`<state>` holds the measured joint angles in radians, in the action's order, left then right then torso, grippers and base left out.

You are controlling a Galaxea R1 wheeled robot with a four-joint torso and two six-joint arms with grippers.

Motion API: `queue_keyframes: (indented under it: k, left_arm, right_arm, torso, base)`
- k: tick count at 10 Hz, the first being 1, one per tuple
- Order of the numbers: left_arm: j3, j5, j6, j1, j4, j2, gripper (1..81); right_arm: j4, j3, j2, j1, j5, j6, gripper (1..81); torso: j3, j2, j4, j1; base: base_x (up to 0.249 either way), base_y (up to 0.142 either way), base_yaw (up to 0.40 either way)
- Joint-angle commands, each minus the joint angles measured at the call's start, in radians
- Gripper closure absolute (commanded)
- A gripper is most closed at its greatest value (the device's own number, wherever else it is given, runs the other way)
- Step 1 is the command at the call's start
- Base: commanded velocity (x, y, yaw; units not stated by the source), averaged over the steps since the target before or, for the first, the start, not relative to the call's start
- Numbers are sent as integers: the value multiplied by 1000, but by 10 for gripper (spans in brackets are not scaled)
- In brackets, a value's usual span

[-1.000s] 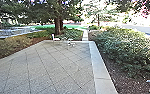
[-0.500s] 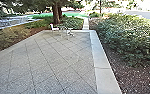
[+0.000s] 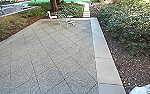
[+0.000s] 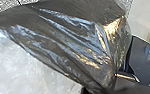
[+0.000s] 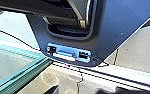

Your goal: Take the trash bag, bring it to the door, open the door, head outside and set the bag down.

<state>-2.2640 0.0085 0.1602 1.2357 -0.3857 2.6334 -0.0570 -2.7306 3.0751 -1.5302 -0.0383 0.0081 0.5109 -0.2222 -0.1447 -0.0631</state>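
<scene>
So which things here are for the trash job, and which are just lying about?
For the job:
- crinkly black plastic trash bag
- gray paved yard, outside, where the bag could go
- flat glass pane in a pale frame, perhaps the door

Just there:
- small white chair
- brown tree trunk
- leafy green bushes

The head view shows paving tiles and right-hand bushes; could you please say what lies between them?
In the head view, a pale border, then brown ground.
</scene>
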Motion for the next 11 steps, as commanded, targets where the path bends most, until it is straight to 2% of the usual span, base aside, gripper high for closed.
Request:
queue_keyframes:
  k: [1, 2, 3, 4, 5, 6, 7, 8, 9, 11]
  left_arm:
    - [12, 131, 7, -104, -60, -65, 811]
    - [11, 151, 7, -133, -77, -71, 811]
    - [11, 160, 7, -156, -90, -75, 811]
    - [11, 174, 7, -181, -97, -75, 811]
    - [9, 200, 7, -204, -108, -79, 811]
    - [9, 217, 7, -224, -125, -87, 811]
    - [9, 217, 7, -239, -139, -93, 811]
    - [3, 217, 7, -255, -142, -93, 811]
    - [-3, 217, 7, -278, -148, -93, 811]
    - [-27, 266, 6, -325, -151, -90, 811]
  right_arm:
    - [-9, 17, 18, 0, -77, -5, 10]
    - [-9, 17, 18, -2, -77, -5, 10]
    - [-9, 17, 18, -2, -77, -5, 10]
    - [-9, 17, 18, -2, -77, -5, 10]
    - [-10, 17, 18, -3, -77, -5, 10]
    - [-10, 19, 18, -3, -77, -5, 10]
    - [-10, 17, 18, -3, -77, -5, 10]
    - [-12, 19, 18, -3, -77, -5, 10]
    - [-12, 19, 18, -5, -77, -5, 10]
    - [-9, 14, 18, -5, -77, -5, 10]
  torso:
    - [0, 0, 0, 0]
    - [7, 0, 0, 0]
    - [11, 0, -23, 0]
    - [8, 1, -99, 0]
    - [7, 1, -102, 0]
    - [7, 1, -117, 0]
    - [7, 1, -145, 0]
    - [73, 1, -154, -1]
    - [92, 1, -157, -1]
    - [134, 1, -188, 0]
  base:
    - [0, 0, 0]
    - [0, 0, 0]
    - [0, 0, 0]
    - [0, 0, 0]
    - [0, 0, 0]
    - [0, 0, 0]
    - [0, 0, 0]
    - [0, 0, 0]
    - [0, 0, 0]
    - [0, 0, 0]
